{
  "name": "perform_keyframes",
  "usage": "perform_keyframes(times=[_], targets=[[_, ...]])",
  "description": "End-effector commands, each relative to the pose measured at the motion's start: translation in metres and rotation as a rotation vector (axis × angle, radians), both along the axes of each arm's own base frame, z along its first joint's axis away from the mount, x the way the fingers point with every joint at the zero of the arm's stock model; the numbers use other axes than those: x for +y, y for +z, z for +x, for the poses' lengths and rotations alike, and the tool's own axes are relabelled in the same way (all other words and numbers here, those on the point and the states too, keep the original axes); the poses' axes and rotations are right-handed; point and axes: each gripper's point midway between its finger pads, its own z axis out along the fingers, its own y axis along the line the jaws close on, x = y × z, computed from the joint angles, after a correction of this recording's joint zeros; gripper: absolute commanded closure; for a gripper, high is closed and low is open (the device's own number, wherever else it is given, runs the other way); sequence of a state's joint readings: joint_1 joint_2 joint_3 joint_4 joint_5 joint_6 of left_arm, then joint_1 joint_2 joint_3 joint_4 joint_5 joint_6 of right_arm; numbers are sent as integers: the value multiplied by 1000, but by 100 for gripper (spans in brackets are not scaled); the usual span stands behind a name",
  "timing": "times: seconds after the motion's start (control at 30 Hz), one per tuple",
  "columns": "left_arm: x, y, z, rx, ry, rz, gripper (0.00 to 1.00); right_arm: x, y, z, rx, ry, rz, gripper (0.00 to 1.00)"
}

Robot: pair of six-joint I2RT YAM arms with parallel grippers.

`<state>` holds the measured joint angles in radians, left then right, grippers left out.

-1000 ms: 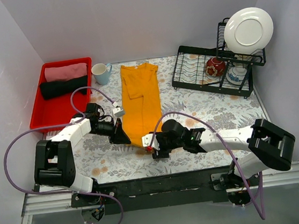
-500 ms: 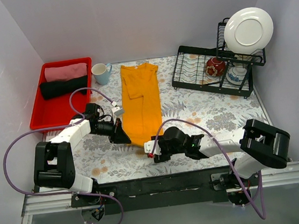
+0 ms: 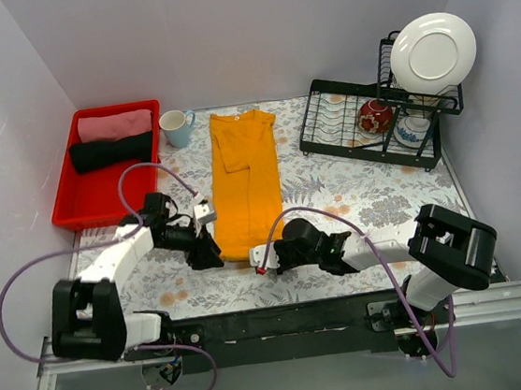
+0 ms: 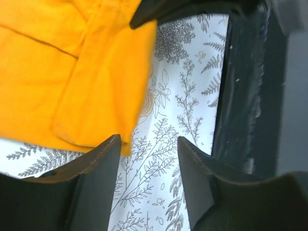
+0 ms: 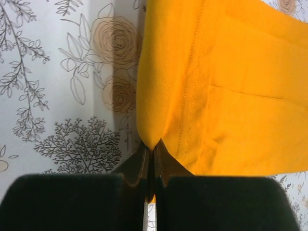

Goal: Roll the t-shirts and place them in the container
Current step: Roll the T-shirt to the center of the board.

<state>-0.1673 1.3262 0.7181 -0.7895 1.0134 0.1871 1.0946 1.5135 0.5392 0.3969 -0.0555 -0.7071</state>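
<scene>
Now my right gripper pinches the t-shirt hem tight.
My left gripper gapes wide at the other corner, slid back since before.

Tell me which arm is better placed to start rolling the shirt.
Right: the right fingers are shut on the t-shirt hem's corner; the left fingers stand open at its edge.

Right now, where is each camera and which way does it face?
Top external: overhead behind the robot, facing down at the floral-print table; left arm, right arm show.
Left wrist: on the left arm, facing a corner of the orange-yellow cloth t-shirt past the open left gripper.
Right wrist: on the right arm, facing the right gripper pinching the hem.
All share the t-shirt.
</scene>
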Motion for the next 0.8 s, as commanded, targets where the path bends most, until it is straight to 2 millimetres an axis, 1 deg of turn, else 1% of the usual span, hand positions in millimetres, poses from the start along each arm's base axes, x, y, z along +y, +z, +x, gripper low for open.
perform_keyframes(times=[0.0,0.07,0.1,0.17,0.23,0.27,0.3,0.33,0.4,0.43,0.47,0.5,0.6,0.77], targets=[[1,14,6,-472,-82,25,46,4,21,7,59,-17,15,98],[-7,18,4,-580,-106,15,42,6,28,5,89,-12,35,99],[-9,19,2,-645,-109,5,39,4,27,2,100,-7,27,99],[-15,19,-4,-701,-144,-1,37,2,25,-2,115,3,24,99],[-19,14,-6,-755,-162,17,37,-1,22,-5,124,11,14,99],[-20,12,-5,-770,-157,27,37,-3,20,-7,119,23,8,99],[-22,16,2,-818,-143,27,37,-4,19,-8,118,28,6,99],[-23,8,-1,-826,-157,39,37,-5,18,-8,115,27,6,99],[-26,3,-1,-852,-187,48,37,-6,17,-7,114,25,2,99],[-28,-4,-1,-835,-203,58,37,-6,18,-8,115,28,5,99],[-26,-8,2,-828,-189,79,38,-6,19,-7,115,30,7,99],[-30,-4,8,-854,-176,74,38,-5,19,-9,112,39,5,99],[-34,-5,18,-885,-162,80,39,-5,19,-8,111,42,5,99],[-37,-20,14,-864,-210,99,45,-4,21,-7,105,53,12,99]])
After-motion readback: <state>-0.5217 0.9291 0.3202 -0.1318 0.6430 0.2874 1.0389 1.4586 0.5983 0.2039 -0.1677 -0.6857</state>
